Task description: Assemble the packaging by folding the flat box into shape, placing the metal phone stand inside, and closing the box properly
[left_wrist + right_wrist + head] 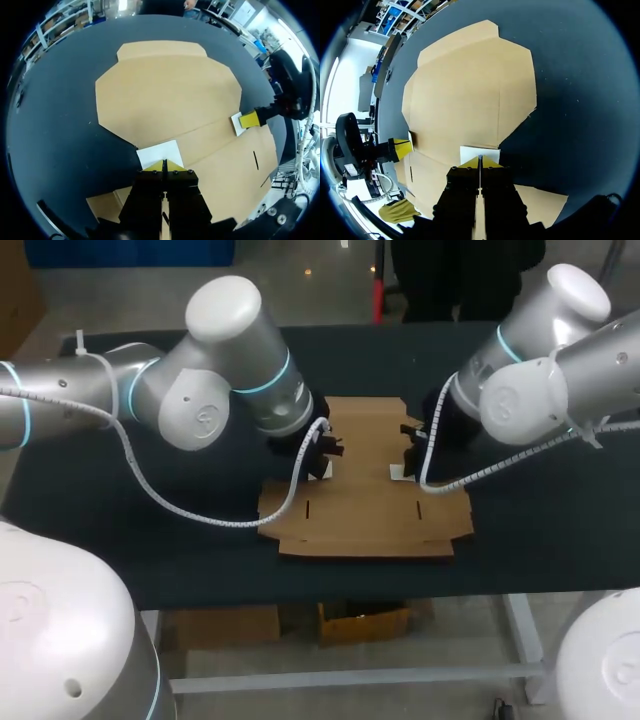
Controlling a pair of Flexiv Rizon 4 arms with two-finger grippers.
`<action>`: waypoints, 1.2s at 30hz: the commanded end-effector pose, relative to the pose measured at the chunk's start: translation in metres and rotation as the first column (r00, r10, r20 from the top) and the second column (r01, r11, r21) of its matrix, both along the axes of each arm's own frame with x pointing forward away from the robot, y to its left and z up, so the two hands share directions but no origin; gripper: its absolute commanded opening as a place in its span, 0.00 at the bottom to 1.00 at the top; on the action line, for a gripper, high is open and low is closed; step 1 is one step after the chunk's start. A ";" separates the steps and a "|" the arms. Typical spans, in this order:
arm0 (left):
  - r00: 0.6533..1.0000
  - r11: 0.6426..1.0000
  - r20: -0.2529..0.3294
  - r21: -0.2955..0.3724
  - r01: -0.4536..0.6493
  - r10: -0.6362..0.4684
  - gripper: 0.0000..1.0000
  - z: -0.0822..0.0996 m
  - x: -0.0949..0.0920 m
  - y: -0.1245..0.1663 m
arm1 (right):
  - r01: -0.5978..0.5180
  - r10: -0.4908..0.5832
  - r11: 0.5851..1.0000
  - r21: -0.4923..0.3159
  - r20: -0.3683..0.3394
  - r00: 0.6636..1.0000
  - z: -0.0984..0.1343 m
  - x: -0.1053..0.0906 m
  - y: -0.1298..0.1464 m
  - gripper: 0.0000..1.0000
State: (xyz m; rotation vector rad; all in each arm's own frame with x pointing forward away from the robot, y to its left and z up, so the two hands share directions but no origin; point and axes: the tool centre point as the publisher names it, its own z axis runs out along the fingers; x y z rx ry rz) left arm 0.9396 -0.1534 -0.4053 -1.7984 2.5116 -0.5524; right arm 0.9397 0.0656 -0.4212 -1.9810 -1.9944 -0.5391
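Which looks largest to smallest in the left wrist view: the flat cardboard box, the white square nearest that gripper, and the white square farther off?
1. flat cardboard box
2. near white square
3. far white square; it lies farther from the camera, so the two squares may truly match.

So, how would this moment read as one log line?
stage: folding not begun | cardboard box flat on table | left jaws shut, tips at white patch | right jaws shut, tips at opposite white patch | phone stand unseen
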 end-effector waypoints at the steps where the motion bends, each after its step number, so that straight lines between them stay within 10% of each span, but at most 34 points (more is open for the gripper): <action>1: 1.000 1.000 -0.005 0.008 -0.004 0.004 0.00 -0.004 0.003 -0.003 | 0.001 -0.002 1.000 -0.015 -0.011 1.000 -0.001 0.002 0.003 0.00; 19: 0.999 1.000 -0.026 0.020 -0.020 0.020 0.00 -0.008 0.001 0.002 | 0.032 -0.034 0.998 -0.055 -0.040 0.999 -0.010 -0.001 0.001 0.00; 36: 0.996 0.992 0.035 0.094 -0.083 0.080 0.00 0.027 -0.014 0.033 | 0.108 -0.108 0.985 0.132 -0.011 0.994 0.019 -0.013 -0.044 0.00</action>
